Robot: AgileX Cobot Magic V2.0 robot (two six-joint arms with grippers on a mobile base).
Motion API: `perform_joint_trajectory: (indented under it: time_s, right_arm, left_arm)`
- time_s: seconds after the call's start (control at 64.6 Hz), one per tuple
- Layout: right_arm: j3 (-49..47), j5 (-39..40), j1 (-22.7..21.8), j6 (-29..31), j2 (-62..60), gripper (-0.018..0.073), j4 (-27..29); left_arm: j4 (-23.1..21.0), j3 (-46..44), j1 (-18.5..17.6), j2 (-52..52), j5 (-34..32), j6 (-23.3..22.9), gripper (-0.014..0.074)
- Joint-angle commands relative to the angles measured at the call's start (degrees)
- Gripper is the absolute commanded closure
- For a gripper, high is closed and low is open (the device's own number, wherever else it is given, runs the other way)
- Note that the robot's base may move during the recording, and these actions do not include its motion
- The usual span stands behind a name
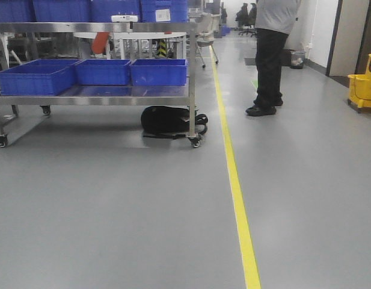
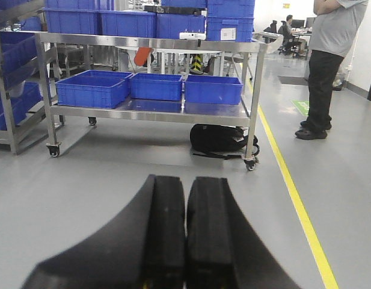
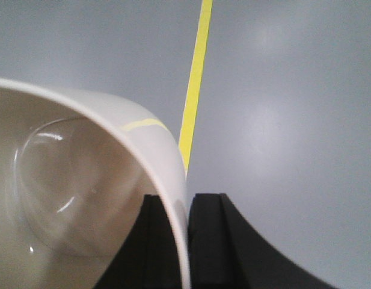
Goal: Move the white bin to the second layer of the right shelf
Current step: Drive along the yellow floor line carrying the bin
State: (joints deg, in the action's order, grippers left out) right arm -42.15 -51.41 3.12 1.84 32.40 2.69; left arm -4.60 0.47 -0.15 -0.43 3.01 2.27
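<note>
**Colour Reference**

The glossy cream-white plastic bin (image 3: 77, 180) is plain, with a yellow streak reflected on its wall. The left gripper (image 2: 186, 180) and right gripper (image 3: 188, 200) are matte black. The smooth grey floor (image 1: 113, 229) carries one solid yellow stripe (image 1: 236, 192) right of the silver stainless steel wheeled cart (image 1: 113, 100). On the cart: blue rectangular plastic crates (image 1: 158, 72). Under it: black fabric bag (image 1: 167, 120).
</note>
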Motion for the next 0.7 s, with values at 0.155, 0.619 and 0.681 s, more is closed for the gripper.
perform_joint_trajectory:
  time_s: [0.155,0.619,0.681]
  right_arm:
    - [-1.64,4.50,-0.19,0.25,0.13,0.0482,0.28]
    - [-1.64,4.50,-0.19,0.25,0.13,0.0482,0.28]
    - [-1.64,4.50,-0.19,0.25,0.13,0.0482,0.28]
  left_arm:
    - [-0.30,1.56,0.06,-0.84,-4.77,-0.30,0.0512]
    - [-0.30,1.56,0.06,-0.84,-4.77,-0.30,0.0512]
    - [-0.30,1.56,0.06,-0.84,-4.77,-0.30,0.0512]
